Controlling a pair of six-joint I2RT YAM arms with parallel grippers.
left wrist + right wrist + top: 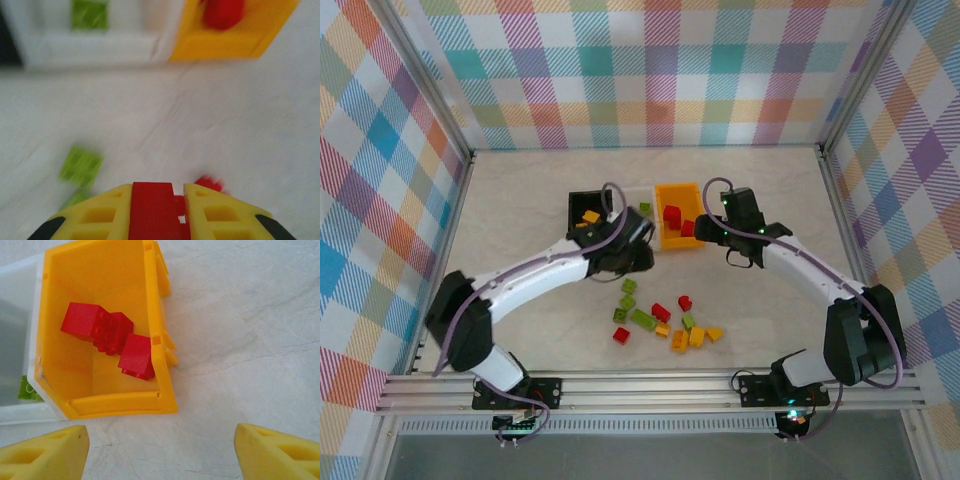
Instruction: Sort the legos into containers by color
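Pinching red lego (150,216), left gripper (157,188) cropped

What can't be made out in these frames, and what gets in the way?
Top view: the left arm's wrist covers much of the white translucent plastic bin, so its contents can't be counted.
Left wrist view: motion blur smears the lime green plastic bricks on the table.
Right wrist view: the left edge cuts off that white bin.
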